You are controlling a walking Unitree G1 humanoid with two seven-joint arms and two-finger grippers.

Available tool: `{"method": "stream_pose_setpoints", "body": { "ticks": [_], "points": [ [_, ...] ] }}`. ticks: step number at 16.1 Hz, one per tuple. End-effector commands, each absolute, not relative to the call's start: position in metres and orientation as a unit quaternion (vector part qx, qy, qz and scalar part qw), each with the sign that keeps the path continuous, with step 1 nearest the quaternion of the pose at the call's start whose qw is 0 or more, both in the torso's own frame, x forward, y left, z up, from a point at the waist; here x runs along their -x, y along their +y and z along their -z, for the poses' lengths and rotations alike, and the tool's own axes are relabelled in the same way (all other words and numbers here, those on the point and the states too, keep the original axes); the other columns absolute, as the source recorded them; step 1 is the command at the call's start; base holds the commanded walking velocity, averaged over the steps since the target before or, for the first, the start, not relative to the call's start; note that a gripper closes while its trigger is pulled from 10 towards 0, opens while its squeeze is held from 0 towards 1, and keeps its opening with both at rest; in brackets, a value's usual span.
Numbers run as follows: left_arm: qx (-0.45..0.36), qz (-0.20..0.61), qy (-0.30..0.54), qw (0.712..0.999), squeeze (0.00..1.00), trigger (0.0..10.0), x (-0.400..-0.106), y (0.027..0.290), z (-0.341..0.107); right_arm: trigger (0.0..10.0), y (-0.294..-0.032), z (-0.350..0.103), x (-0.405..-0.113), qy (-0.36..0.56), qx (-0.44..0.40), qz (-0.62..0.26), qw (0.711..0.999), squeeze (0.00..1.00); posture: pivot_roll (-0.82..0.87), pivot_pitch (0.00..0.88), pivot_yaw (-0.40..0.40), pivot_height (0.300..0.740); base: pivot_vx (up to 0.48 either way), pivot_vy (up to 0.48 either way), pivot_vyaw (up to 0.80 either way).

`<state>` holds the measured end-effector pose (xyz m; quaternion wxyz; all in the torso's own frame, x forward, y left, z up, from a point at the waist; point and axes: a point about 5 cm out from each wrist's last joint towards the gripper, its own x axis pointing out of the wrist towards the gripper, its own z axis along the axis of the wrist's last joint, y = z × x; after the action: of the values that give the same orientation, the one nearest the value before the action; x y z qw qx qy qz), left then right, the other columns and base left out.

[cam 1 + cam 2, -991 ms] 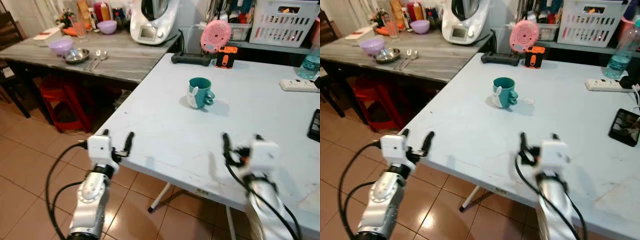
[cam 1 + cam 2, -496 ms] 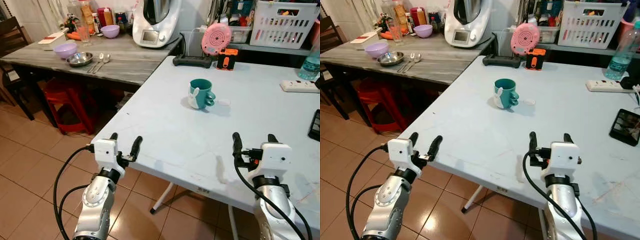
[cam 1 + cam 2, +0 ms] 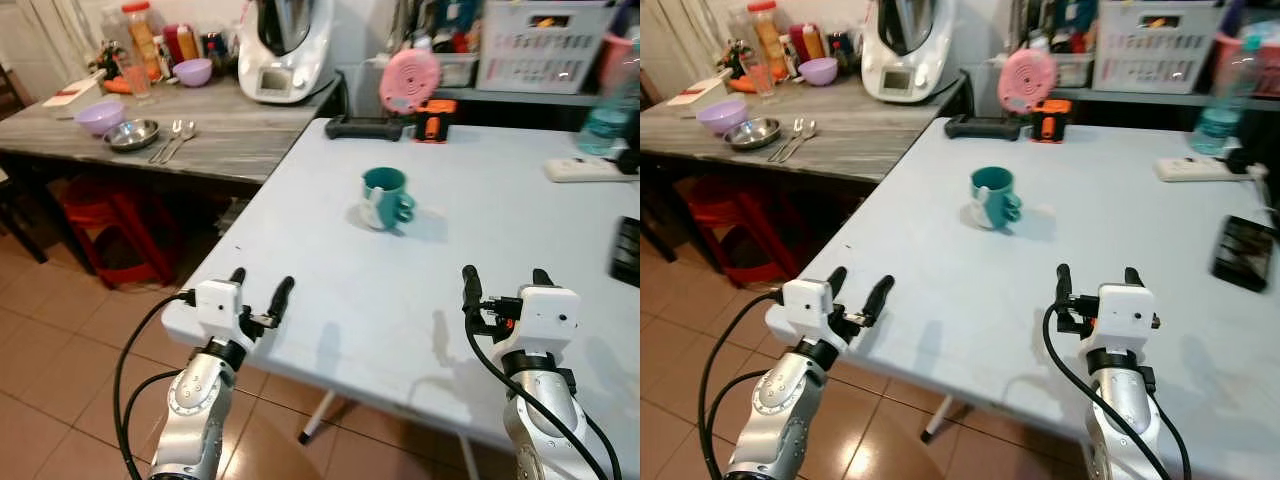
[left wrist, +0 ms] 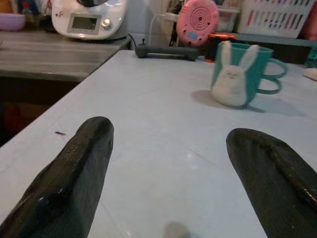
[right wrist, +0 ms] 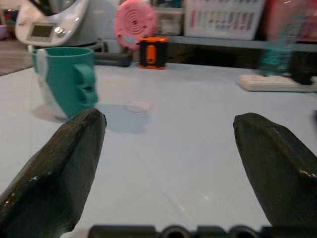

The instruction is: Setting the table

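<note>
- Step in hand, as judged: approach to the tableware. Both hands are empty and no item is yet engaged, so the setting has barely begun.
- The teal mug [image 3: 386,196] with a white rabbit figure on its side stands upright near the middle of the white counter [image 3: 330,300], well apart from both hands, with its handle toward the right edge.
- The remaining tableware lies on the grey wooden counter [image 3: 220,135] that adjoins the white counter's left edge: a lilac bowl [image 3: 99,115], a steel bowl [image 3: 131,134] just beside it and a fork and a spoon next to that.
- To do the step well: fetch the bowls, fork and spoon across from the grey counter (the body must turn or step toward it first). Approach each bowl at its rim with the fingers spread. Take the fork and spoon by the handles, which lie flat and give little to grip.
- The mug's handle favours the right hand; a grasp across the body risks pressing on the rabbit figure.
- Left hand [image 3: 258,288]: held level at the near left corner of the white counter, fingers apart, pointing along the counter toward the mug.
- Right hand [image 3: 503,286]: held level over the near edge, fingers apart, pointing toward the far edge.
- Hazard noted: a power strip [image 3: 586,168] and a water bottle [image 3: 1218,106] stand near the far right corner; keep clear.
</note>
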<state>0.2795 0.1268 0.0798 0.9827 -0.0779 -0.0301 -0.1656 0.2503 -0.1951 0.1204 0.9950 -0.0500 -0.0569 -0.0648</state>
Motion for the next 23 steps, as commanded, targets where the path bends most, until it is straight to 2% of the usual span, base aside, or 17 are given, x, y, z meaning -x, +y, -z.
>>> {"method": "stream_pose_setpoints", "body": {
  "ticks": [1, 5, 11, 13, 15, 20, 23],
  "points": [
    [0.076, 0.164, -0.029, 0.983, 0.00, 10.0, -0.281, 0.131, -0.081, 10.0, -0.190, -0.122, -0.254, -0.059, 0.047, 0.055, 0.996, 0.00, -0.16, 0.000, 0.095, 0.740, 0.424, 0.000, 0.00],
    [0.080, 0.165, -0.025, 0.983, 0.00, 10.0, -0.279, 0.129, -0.079, 10.0, -0.190, -0.123, -0.256, -0.060, 0.050, 0.051, 0.996, 0.00, -0.16, 0.000, 0.088, 0.740, 0.405, 0.000, 0.00],
    [0.068, 0.178, -0.016, 0.982, 0.00, 10.0, -0.267, 0.134, -0.072, 10.0, -0.187, -0.121, -0.256, -0.048, 0.055, 0.028, 0.997, 0.00, -0.16, 0.000, 0.082, 0.740, 0.000, 0.000, 0.00],
    [0.064, 0.214, -0.023, 0.974, 0.00, 10.0, -0.258, 0.134, -0.072, 10.0, -0.186, -0.117, -0.256, -0.031, 0.056, 0.007, 0.998, 0.00, -0.16, 0.000, 0.082, 0.740, 0.000, 0.000, 0.00],
    [0.074, 0.283, -0.020, 0.956, 0.00, 10.0, -0.248, 0.131, -0.073, 10.0, -0.186, -0.113, -0.259, -0.013, 0.065, -0.029, 0.997, 0.00, -0.15, 0.000, 0.084, 0.740, 0.000, 0.000, 0.00],
    [0.068, 0.300, -0.016, 0.951, 0.00, 10.0, -0.251, 0.133, -0.074, 10.0, -0.207, -0.117, -0.281, -0.005, 0.092, -0.052, 0.994, 0.00, -0.15, 0.000, 0.095, 0.740, 0.000, 0.000, 0.00],
    [0.072, 0.311, -0.014, 0.947, 0.00, 10.0, -0.249, 0.131, -0.073, 10.0, -0.208, -0.119, -0.293, -0.005, 0.093, -0.075, 0.993, 0.00, -0.15, 0.000, 0.096, 0.740, 0.000, 0.000, 0.00]
  ]
}}
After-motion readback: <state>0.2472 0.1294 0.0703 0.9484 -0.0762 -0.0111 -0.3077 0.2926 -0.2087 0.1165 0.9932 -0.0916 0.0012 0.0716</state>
